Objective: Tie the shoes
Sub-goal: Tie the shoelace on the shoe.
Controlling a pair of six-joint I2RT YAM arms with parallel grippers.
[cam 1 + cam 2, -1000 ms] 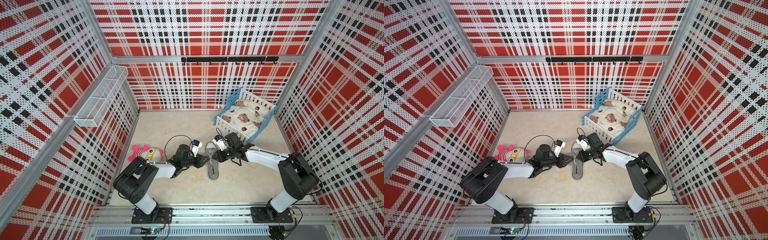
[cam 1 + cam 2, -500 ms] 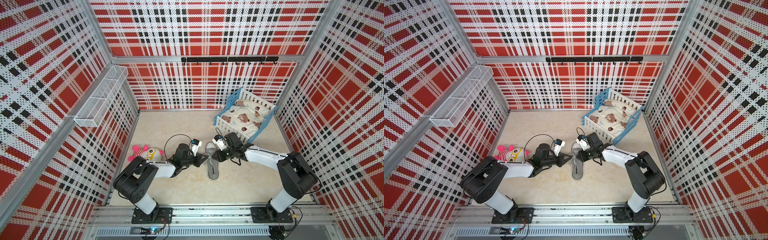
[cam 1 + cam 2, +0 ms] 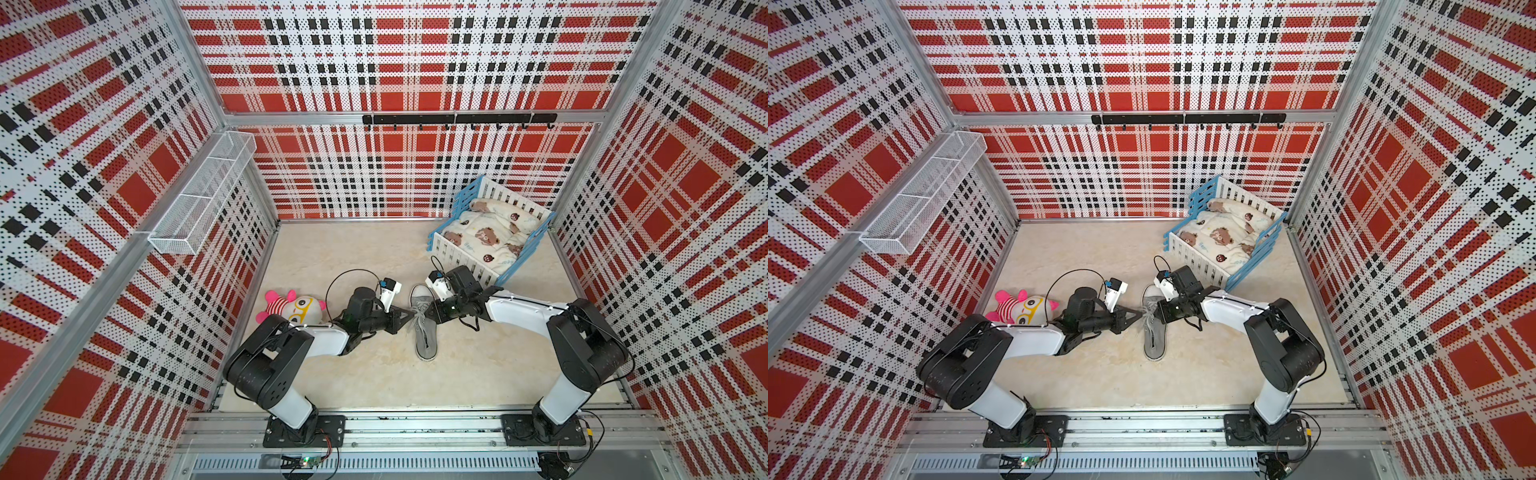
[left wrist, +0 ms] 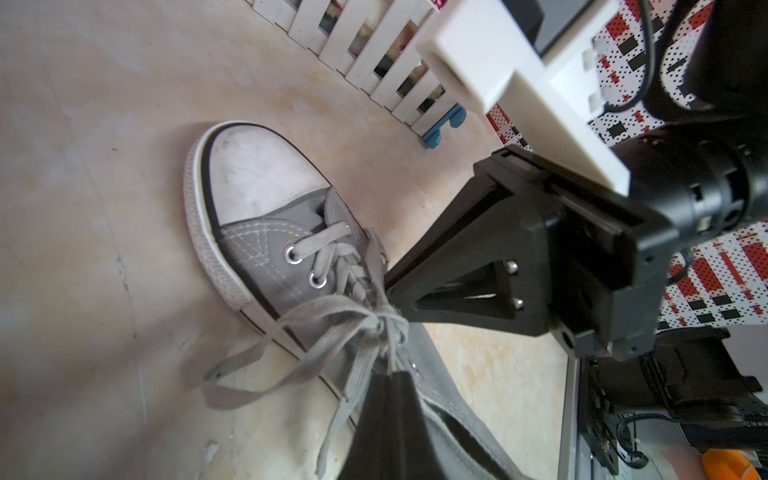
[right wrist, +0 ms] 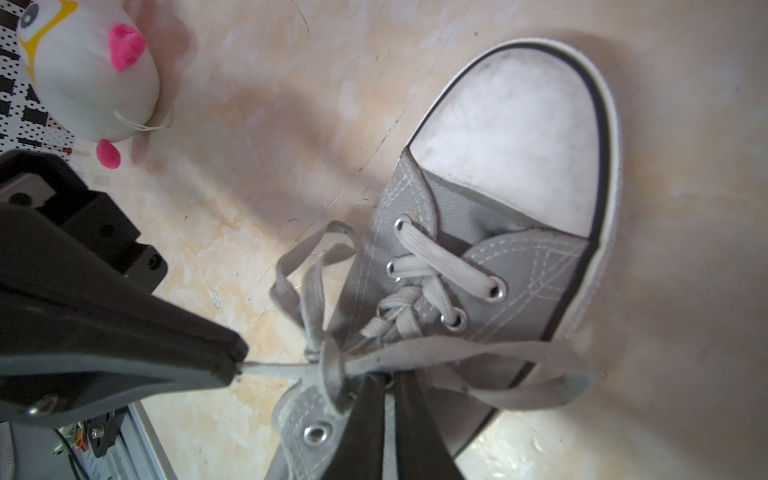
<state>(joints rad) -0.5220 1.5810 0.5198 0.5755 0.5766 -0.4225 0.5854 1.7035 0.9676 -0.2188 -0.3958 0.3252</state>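
In both top views, starting at the left wall, there's a white wire-mesh basket [image 3: 203,195] mounted high. Below it a pink-striped plush toy with yellow-rimmed eyes [image 3: 297,309] lies on the beige marbled floor [image 3: 353,257], close by the left arm.

Moving in, the left gripper [image 3: 410,316] [image 3: 1139,312] reaches low toward the middle. And there's our target: the grey canvas low-top sneaker with a white rubber toe cap [image 3: 426,345] [image 3: 1154,340]. It sits mid-floor between the two arms, toe toward the back wall, heel toward the arm bases.

From the right wrist view, the left gripper [image 5: 235,365] has its jaws pressed together. One flat strand of the pale grey laces [image 5: 436,266] is pinched at the tip and runs straight to the knot. A loose bow is formed over the eyelets, loops drooping off either side.

From the left wrist view, the laces [image 4: 324,308] gather into that knot, and the right gripper [image 4: 392,297] comes in with its tip right on it. In its own view the right gripper [image 5: 388,380] stands very narrow, only a thin slit between the jaws, with lace caught at the tips.

Further right, a white-and-blue slatted toy crib with bear-print bedding [image 3: 462,254] stands near the back right corner, just beside the right arm's wrist.
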